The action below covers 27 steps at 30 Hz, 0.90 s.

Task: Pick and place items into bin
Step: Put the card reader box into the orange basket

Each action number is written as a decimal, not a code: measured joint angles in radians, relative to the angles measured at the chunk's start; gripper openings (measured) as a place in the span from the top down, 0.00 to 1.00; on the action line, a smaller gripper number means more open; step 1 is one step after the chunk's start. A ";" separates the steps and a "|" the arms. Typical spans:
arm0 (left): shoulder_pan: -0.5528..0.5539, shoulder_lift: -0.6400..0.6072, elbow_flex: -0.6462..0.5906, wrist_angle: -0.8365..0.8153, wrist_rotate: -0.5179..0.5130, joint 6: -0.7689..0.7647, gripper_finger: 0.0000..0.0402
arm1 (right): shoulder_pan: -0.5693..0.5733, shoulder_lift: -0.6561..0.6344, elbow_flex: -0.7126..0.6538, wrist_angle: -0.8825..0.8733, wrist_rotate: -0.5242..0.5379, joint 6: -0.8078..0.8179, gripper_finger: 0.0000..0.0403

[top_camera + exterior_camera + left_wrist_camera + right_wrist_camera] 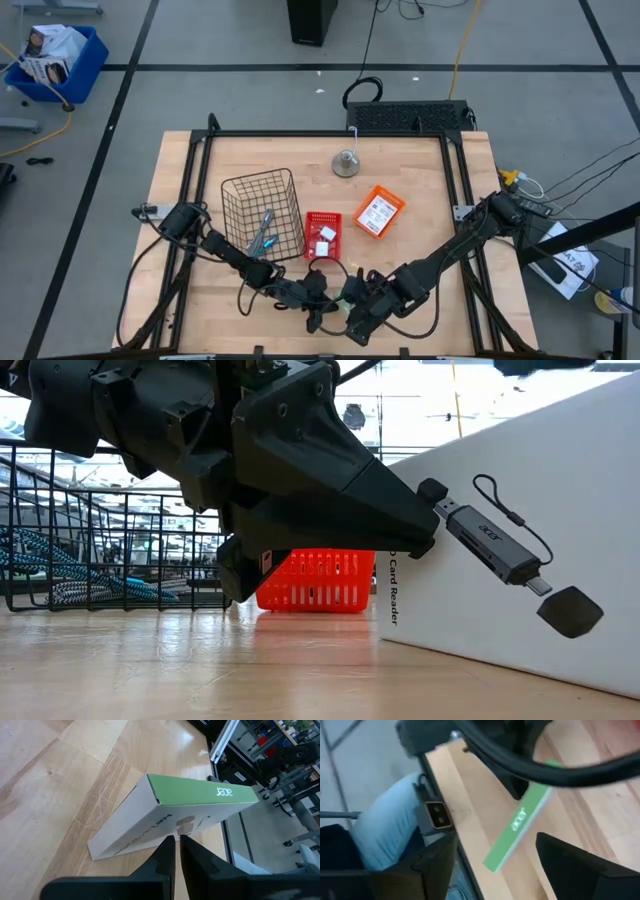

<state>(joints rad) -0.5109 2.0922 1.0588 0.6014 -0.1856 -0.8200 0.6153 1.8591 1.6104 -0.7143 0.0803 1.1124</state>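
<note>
The flat white packet (150, 815), a slim box with a green side (517, 822) and a black card-reader drawing (500, 545), stands tilted near the table's near edge, one long edge on the wood. My left gripper (177, 839) is shut with its tips at the packet's white face. My right gripper (495, 845) is open on the packet's other side, the green side lying ahead between its fingers. Blue and grey cables lie inside the wire basket (285, 190). The tiny white block (326, 233) sits in a small red basket (322, 248). My left gripper (430, 520) meets the packet's wide white face (165, 827) with its shut fingertips (167, 852), coming roughly level from the table's left. The packet sits tilted, its lower long edge (107, 852) on the table. Whether it leans on the fingers, I cannot tell.
An orange packet (379, 211) lies right of the red basket and a small metal dome (346, 163) stands farther back. Both arms crowd the near edge (330, 345) of the table. Bare wood lies between the orange packet and the right arm (450, 250).
</note>
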 joint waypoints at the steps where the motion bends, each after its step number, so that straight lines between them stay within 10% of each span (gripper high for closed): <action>1: 0.000 0.000 0.000 0.000 0.000 0.000 0.92 | 0.000 0.004 0.000 -0.014 0.000 0.002 0.33; 21: 0.001 0.000 0.000 -0.001 -0.008 0.001 0.92 | 0.001 0.133 0.000 -0.016 -0.007 0.001 0.34; 27: 0.001 0.000 0.000 -0.002 -0.008 0.001 0.92 | 0.000 0.133 0.000 -0.027 -0.032 0.001 0.53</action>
<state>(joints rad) -0.5102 2.0922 1.0592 0.5999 -0.1932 -0.8192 0.6157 1.9926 1.6100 -0.7416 0.0482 1.1133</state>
